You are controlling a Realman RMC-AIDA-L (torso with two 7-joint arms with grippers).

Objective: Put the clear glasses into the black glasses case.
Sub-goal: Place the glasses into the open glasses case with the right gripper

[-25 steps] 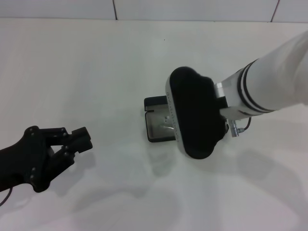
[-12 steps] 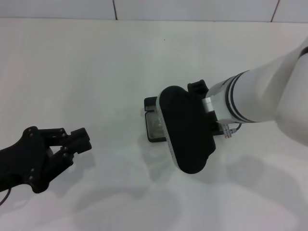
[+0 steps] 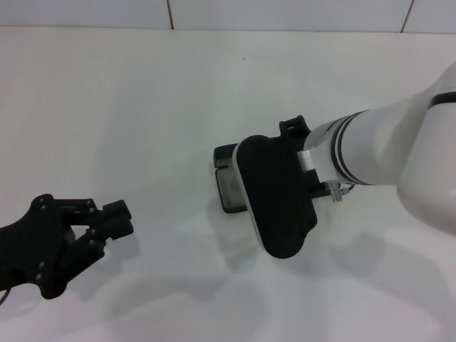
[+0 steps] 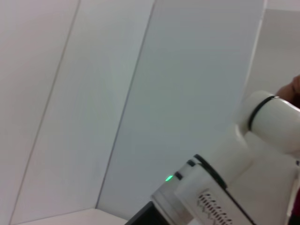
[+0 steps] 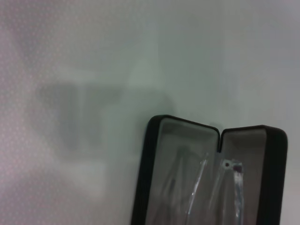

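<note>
The black glasses case (image 5: pixel 152 164) lies open on the white table, its grey lining showing. My right gripper holds the clear glasses (image 5: pixel 211 187) over it, arms folded, seen in the right wrist view. In the head view only the case's left part (image 3: pixel 226 187) shows. The rest is covered by my right arm's black wrist housing (image 3: pixel 274 196), which hangs directly over the case. The right gripper itself is hidden beneath that housing. My left gripper (image 3: pixel 117 218) is parked well above the table at the near left, far from the case, shut and holding nothing.
The white table (image 3: pixel 142 107) runs back to a tiled wall (image 3: pixel 214 13). The left wrist view shows wall panels, my white right arm (image 4: pixel 220 187) and part of a person at the right edge.
My right arm has swung left and nearer, so its housing now covers more of the open case. The left gripper has sunk slightly toward the near edge.
</note>
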